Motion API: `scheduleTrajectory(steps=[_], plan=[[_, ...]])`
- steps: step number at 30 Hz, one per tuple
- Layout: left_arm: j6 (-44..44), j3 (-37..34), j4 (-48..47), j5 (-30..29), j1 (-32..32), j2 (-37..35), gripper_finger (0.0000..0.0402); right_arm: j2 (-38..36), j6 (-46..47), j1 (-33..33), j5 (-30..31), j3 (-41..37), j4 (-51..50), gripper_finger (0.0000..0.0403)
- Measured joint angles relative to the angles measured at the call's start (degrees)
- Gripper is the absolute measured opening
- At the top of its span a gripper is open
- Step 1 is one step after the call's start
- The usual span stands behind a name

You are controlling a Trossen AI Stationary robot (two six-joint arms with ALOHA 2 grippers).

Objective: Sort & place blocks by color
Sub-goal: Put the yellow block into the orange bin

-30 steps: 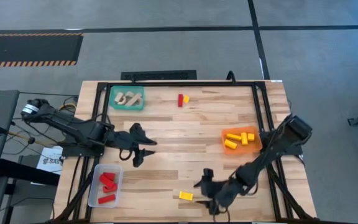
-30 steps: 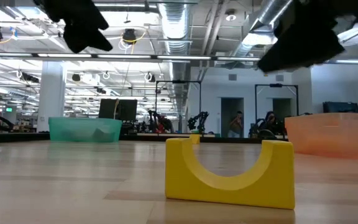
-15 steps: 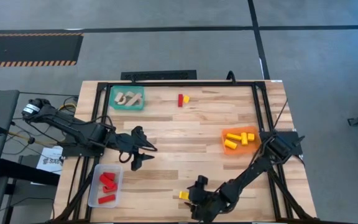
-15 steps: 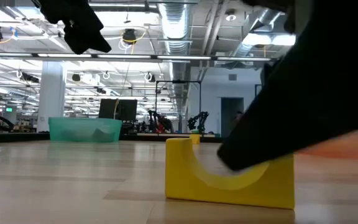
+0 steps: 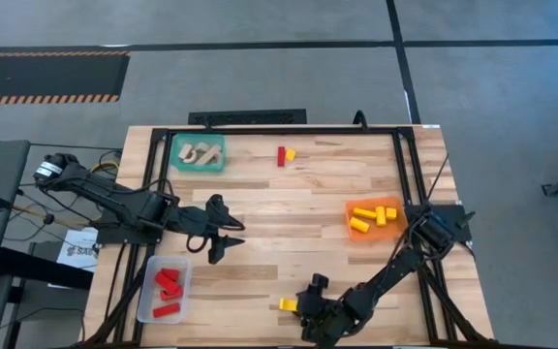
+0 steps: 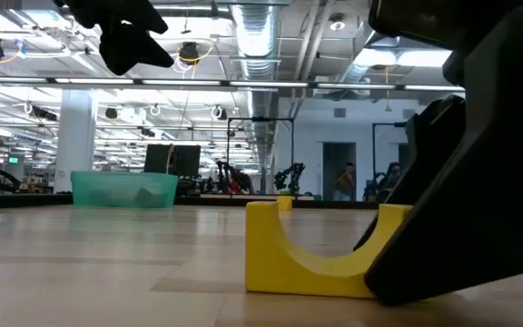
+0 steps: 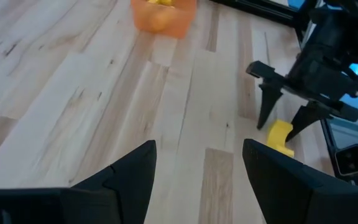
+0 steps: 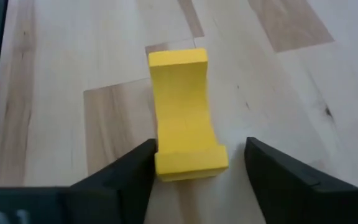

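One yellow arch block [image 8: 182, 115] lay near the worktop's [image 5: 298, 213] front edge, and the right end effector [image 8: 194, 163] stood over it, fingers spread and straddling its end without visibly pinching it, apparently lined up for a grasp. At the front left corner a clear tray [image 5: 147, 301] held red blocks [image 5: 168, 285]. Farther in, the left end effector [image 5: 223, 236] hung spread and empty, seemingly waiting. An orange tray [image 5: 354, 208] by the right edge collected yellow blocks [image 5: 368, 216], the likely destination. Along the far edge sat a teal tray [image 5: 219, 155] of pale wood pieces [image 5: 196, 153], and a loose red [image 5: 281, 156] and yellow pair remained unsorted.
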Motion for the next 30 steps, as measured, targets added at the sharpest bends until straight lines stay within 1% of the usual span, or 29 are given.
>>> scheduleTrajectory(steps=[7,9,13,16,18,20,22,23,26,30], plan=[[-0.9,0.0,0.1,-1.5,0.1,0.0,0.0227,-0.3,-0.4,0.0,-0.3,0.0,0.6,0.0147],[-1.2,0.0,0.6,-1.4,0.2,0.0,0.0227,-1.1,-1.4,0.1,-1.3,-0.1,0.0,0.0120],[-1.8,0.0,3.3,-1.2,0.2,0.0,0.0227,-4.7,-1.8,0.9,-1.6,-0.1,-5.3,0.0117],[-4.6,0.0,6.5,-1.3,0.2,0.0,0.0227,-8.9,0.9,1.8,0.2,-2.2,-10.0,0.0117],[-10.7,0.0,9.1,-2.4,0.4,0.8,0.0227,-12.3,4.5,2.8,2.9,-5.2,-12.9,0.0117],[-20.1,0.0,10.3,-2.5,1.2,2.2,0.0227,-16.3,8.4,4.0,6.0,-8.7,-15.4,0.0117],[-28.1,0.0,12.7,-0.9,1.9,4.3,0.0227,-20.5,12.4,5.3,9.6,-12.3,-16.3,0.0118],[-30.5,0.0,14.5,0.4,2.2,5.7,0.0227,-22.6,14.3,5.9,11.8,-13.9,-16.5,0.0118],[-37.2,0.0,22.5,5.9,2.9,10.6,0.0227,-28.0,17.5,6.8,17.0,-17.7,-16.5,0.0119],[-46.7,0.0,38.8,9.7,3.1,18.3,0.0227,-32.8,16.6,5.8,19.4,-19.5,-15.9,0.0121]])
